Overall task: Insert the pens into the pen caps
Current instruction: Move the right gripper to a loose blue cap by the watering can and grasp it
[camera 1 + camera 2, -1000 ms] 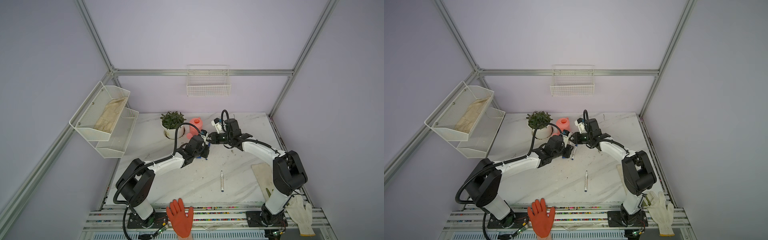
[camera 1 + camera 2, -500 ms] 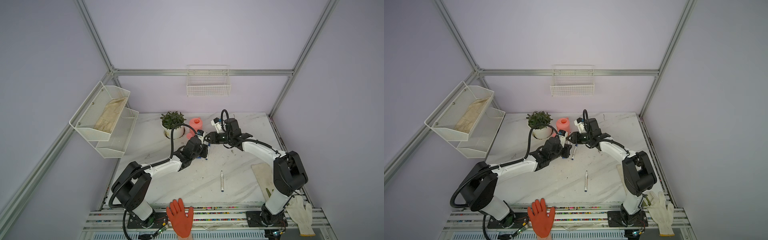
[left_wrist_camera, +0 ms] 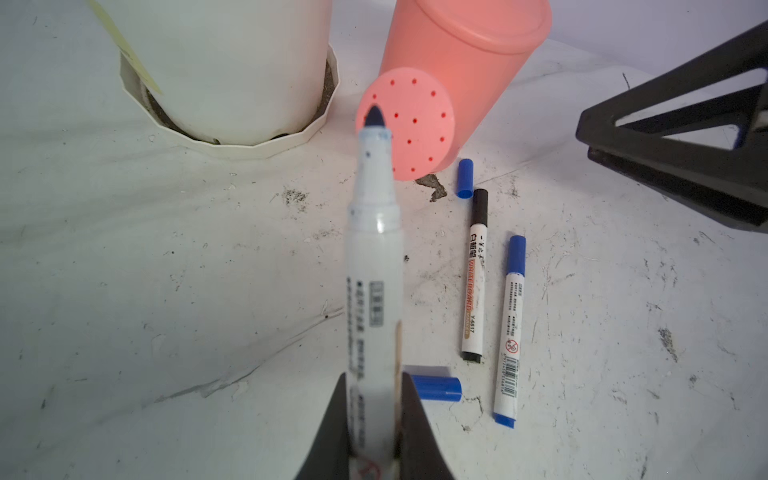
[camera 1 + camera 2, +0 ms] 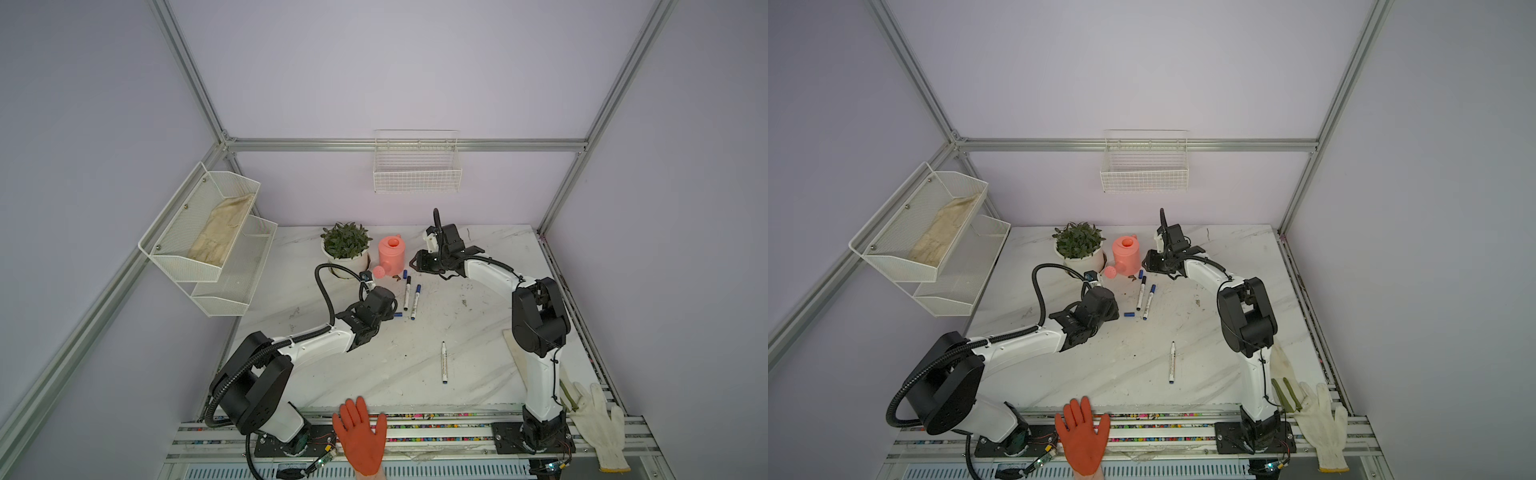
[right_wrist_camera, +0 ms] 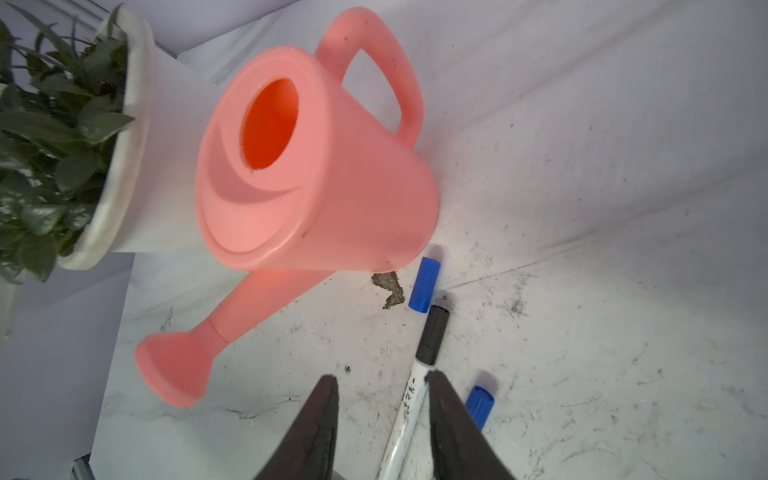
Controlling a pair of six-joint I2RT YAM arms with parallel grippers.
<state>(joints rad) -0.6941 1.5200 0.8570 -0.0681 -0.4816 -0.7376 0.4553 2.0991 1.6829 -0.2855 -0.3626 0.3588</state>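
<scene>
The left tool (image 3: 374, 380) has backed off the can (image 3: 457, 62), clamped on an uncapped pen (image 3: 374, 249); the right tool (image 5: 381, 376), now part-open and empty, should fetch a cap (image 5: 424, 284).

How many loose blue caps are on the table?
2. One blue cap lies beside the pink watering can; the other blue cap lies next to the left gripper. The arms might hide more.

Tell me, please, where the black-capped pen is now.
In both top views the black-capped pen lies near the middle of the table, in front of the watering can, beside a blue-capped pen.
</scene>
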